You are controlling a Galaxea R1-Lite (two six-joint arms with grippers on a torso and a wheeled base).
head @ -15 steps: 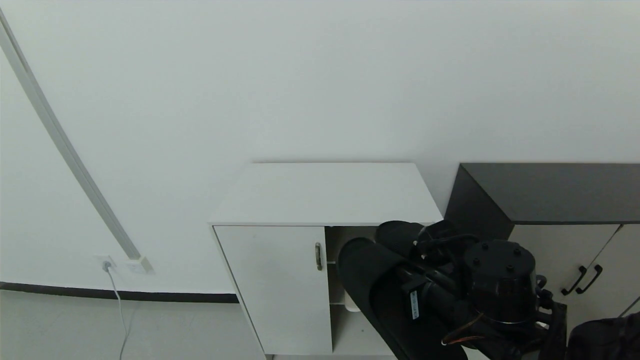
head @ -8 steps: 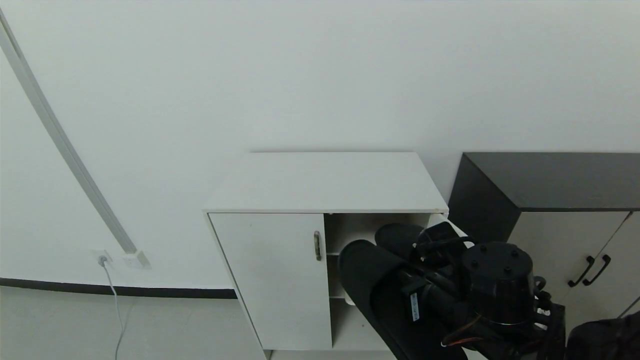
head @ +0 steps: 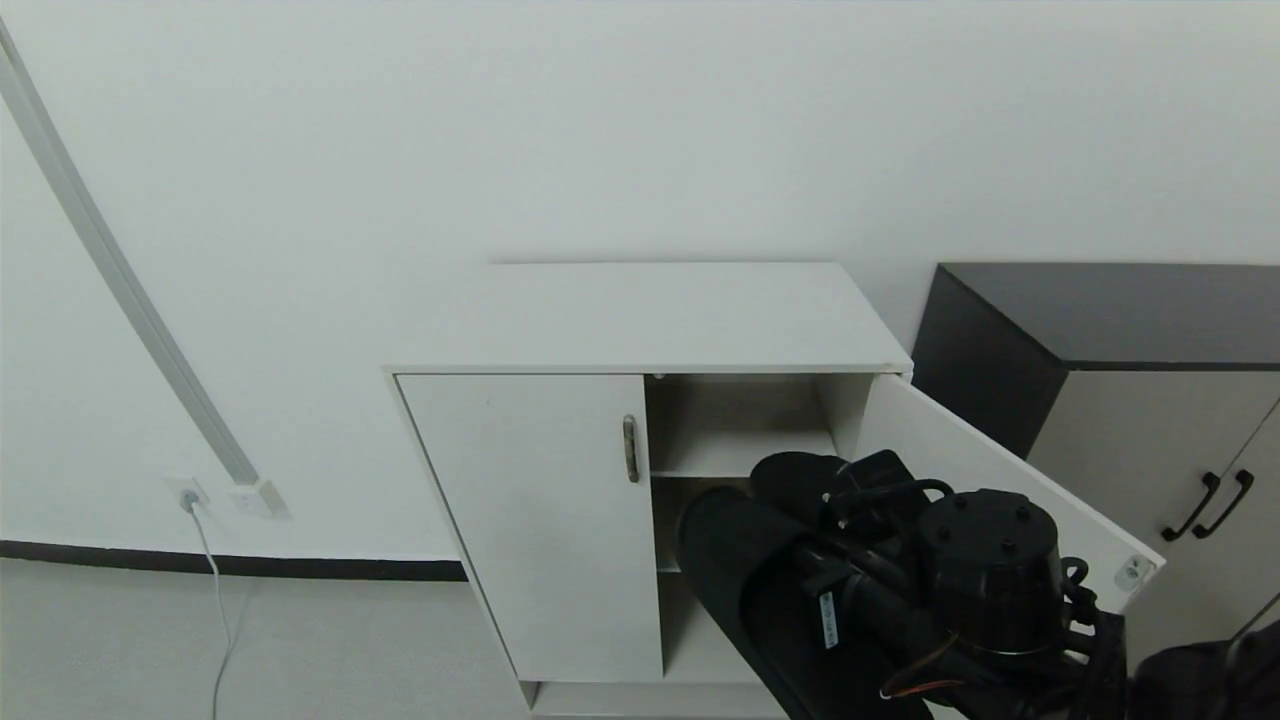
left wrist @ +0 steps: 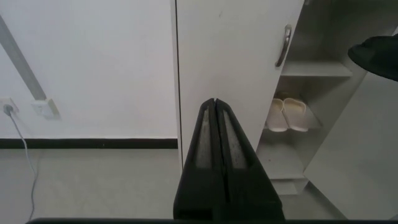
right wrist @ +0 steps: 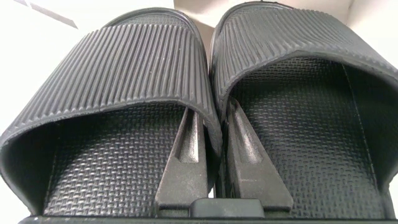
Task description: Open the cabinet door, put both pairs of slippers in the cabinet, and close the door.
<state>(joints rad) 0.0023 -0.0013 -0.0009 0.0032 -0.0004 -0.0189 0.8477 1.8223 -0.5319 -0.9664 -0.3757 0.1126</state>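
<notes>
The right gripper (right wrist: pixel 212 134) has one finger inside each of the two black slippers (right wrist: pixel 143 68), pinching their adjoining inner walls so the pair is held side by side. Their long axes run away from the wrist, with the toes pointing at the opening of the white cabinet (head: pixel 650 320). The cabinet's right door (head: pixel 980 470) stands swung out and its left door (head: pixel 530 520) is shut. A cream pair of slippers (left wrist: pixel 287 114) lies side by side on a middle shelf inside, while the left gripper (left wrist: pixel 214 106) hangs in front of the shut door with its fingers pressed together on nothing.
</notes>
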